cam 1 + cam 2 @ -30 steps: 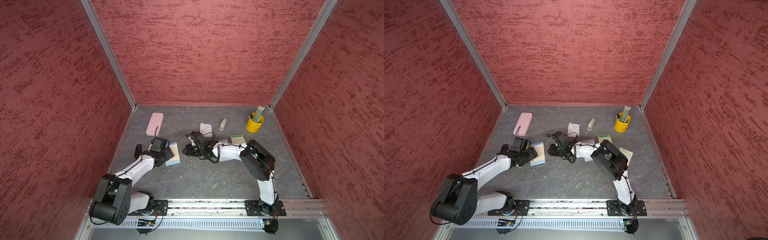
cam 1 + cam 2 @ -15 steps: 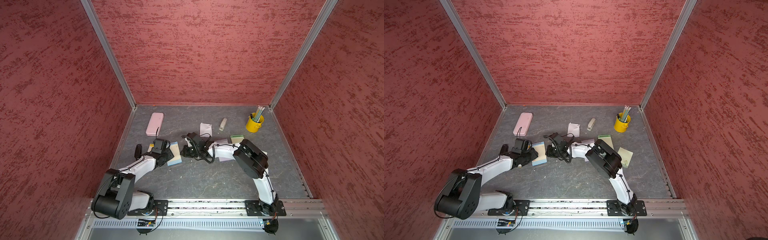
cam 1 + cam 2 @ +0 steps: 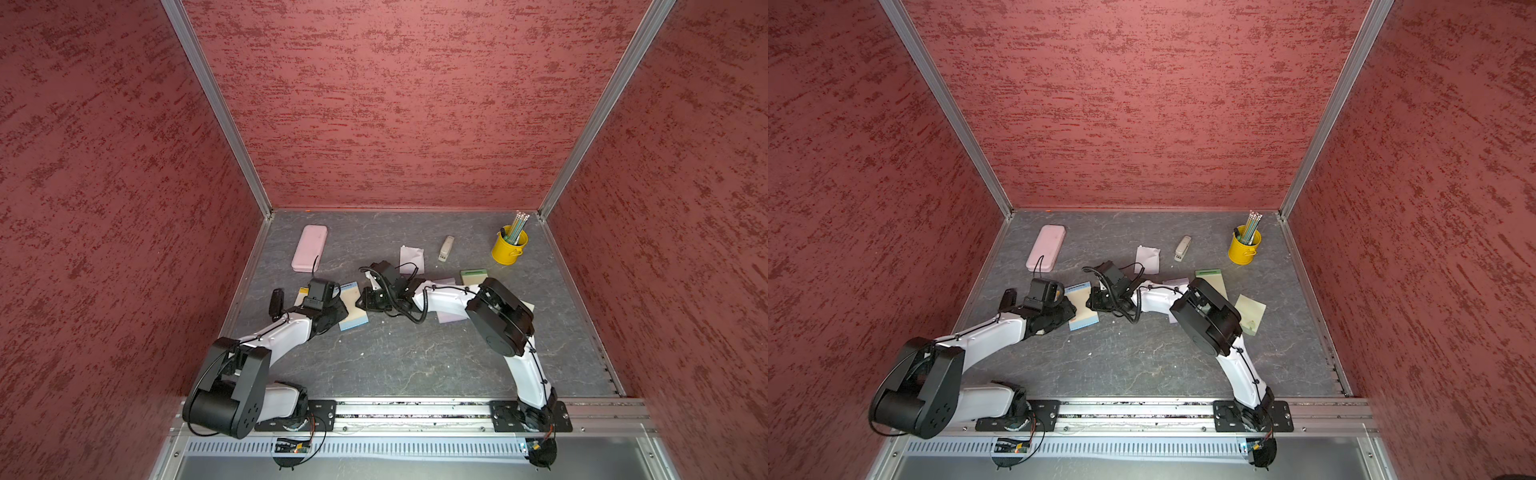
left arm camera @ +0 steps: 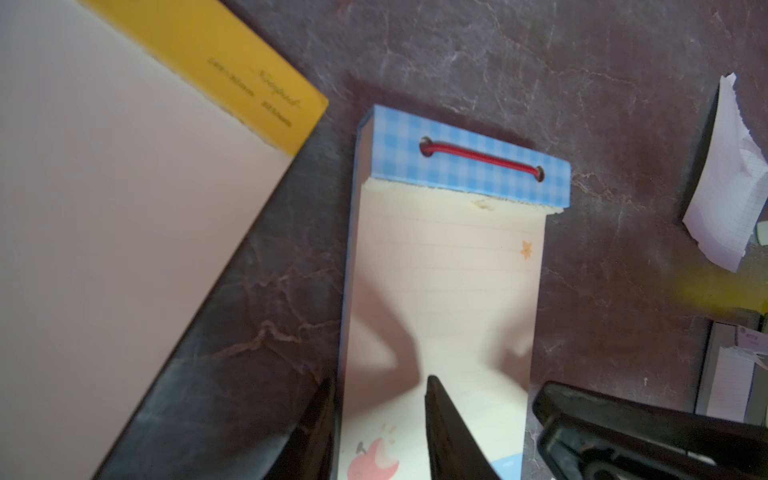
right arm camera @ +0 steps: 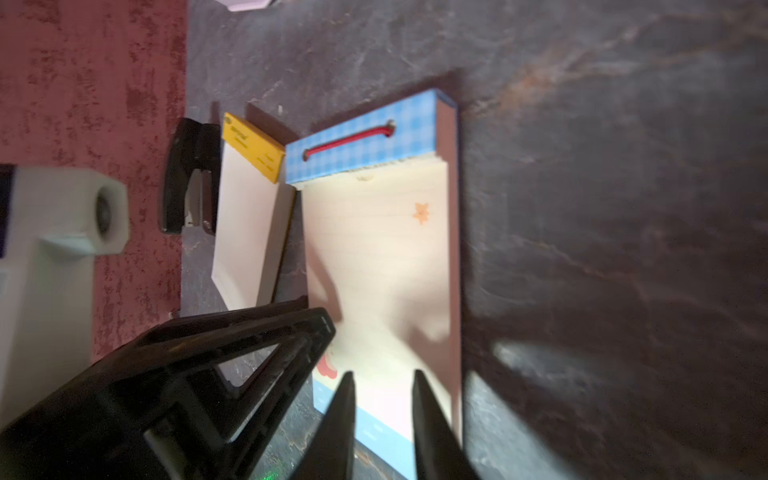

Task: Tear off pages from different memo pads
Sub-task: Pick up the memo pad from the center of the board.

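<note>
My left end effector (image 4: 381,379) and right end effector (image 5: 383,373) have narrowed over the blue-checked cream paper memo pad (image 3: 353,307) at nine o'clock, ready for tearing.

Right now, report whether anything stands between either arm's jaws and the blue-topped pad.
Nothing visible does. The left arm's jaws straddle the long edge of the blue-topped pad beside the yellow-topped pad; the right arm's jaws hang over the end opposite its blue strip.

Bare table (image 3: 415,361) toward the rail (image 3: 415,409), yellow-strip pad (image 4: 124,187) tight between blue-strip pad (image 4: 444,282) and black stapler (image 5: 191,178).
</note>
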### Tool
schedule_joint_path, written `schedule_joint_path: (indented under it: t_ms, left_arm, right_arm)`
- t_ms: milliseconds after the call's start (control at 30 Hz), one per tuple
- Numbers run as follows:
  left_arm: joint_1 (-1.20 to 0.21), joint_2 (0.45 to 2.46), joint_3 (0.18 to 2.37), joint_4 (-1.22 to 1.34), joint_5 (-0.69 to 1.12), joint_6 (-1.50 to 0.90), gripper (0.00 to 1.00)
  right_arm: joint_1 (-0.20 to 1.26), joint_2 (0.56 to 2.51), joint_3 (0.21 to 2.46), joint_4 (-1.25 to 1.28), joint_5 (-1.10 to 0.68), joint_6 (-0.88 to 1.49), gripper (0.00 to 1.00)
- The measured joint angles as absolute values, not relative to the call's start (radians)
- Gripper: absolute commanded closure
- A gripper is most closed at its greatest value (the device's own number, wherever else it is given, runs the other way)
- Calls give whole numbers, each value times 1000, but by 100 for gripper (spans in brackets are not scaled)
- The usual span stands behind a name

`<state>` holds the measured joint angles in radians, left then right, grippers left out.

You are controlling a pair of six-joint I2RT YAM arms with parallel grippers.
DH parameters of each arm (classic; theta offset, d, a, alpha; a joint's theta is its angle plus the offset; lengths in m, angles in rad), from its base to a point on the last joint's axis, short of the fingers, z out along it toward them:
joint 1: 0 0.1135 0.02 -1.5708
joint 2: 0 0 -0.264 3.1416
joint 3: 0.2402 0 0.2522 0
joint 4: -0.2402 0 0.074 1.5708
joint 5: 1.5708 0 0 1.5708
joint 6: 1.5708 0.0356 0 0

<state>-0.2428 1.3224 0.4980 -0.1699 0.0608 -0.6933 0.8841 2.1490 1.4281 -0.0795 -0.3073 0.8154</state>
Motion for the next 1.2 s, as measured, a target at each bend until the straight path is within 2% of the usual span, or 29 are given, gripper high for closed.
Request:
schedule_joint_path:
  t_ms: [100,267,500,733,1000,1200]
  left_arm:
    - [-243,1322,494,-162,63,-695,65]
    - [-243,1322,489,-151,68,-696,67]
    - [-248,1326,481,-133,69,-703,73]
    - [-248,1328,476,-122,62,-703,77]
    - [-251,1337,474,-104,54,-709,80]
    - [-258,1347,475,-89,44,-713,81]
  right_arm:
    - [885,2149,1428,-141,-240,793,67]
    - [887,2150,1434,-176,-213,765,79]
    - [899,2164,1467,-202,-217,750,86]
    - [899,2164,1475,-218,-222,748,87]
    - [899,2160,1479,-226,-231,751,82]
    - [896,2151,1478,-229,-232,758,86]
